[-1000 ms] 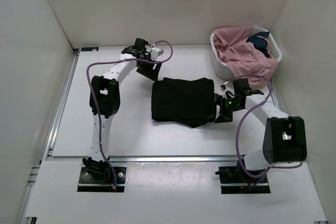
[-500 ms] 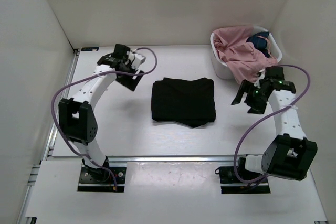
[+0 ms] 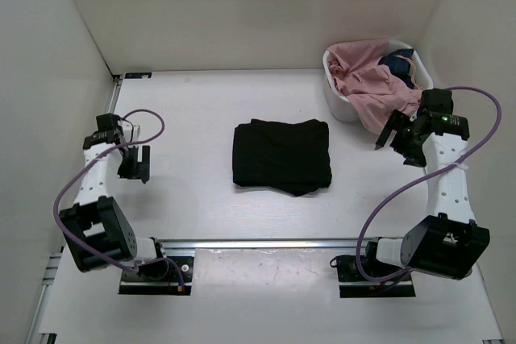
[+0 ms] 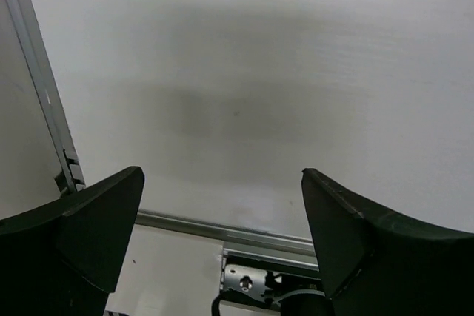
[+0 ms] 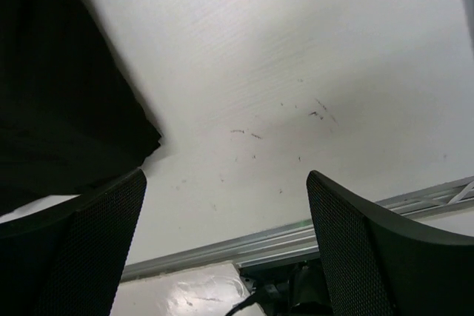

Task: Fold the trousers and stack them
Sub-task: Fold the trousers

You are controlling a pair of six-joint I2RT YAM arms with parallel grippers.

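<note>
- White table boxed in by plain white walls: back wall, left wall, right wall. Pretty bare setup.
- An aluminium rail runs along the near edge of the tabletop, and another rail goes up the left side.
- The black trousers sit folded into a rough square about mid-table, flat on the surface, with nothing touching them.
- A white laundry basket is in the far right corner, stuffed with pink clothes that spill over its near rim. There's something dark blue in there too.
- The left gripper is out by the left edge, well apart from the trousers. Its fingers are spread wide with nothing between them, just bare table and the rails below.
- The right gripper hangs near the basket on the right side. It's also spread wide and holding nothing, and its wrist camera catches an edge of the trousers at the upper left.
- The tabletop has a few small dark scuff marks in the right wrist view.
- Purple cables loop off both arms.
</note>
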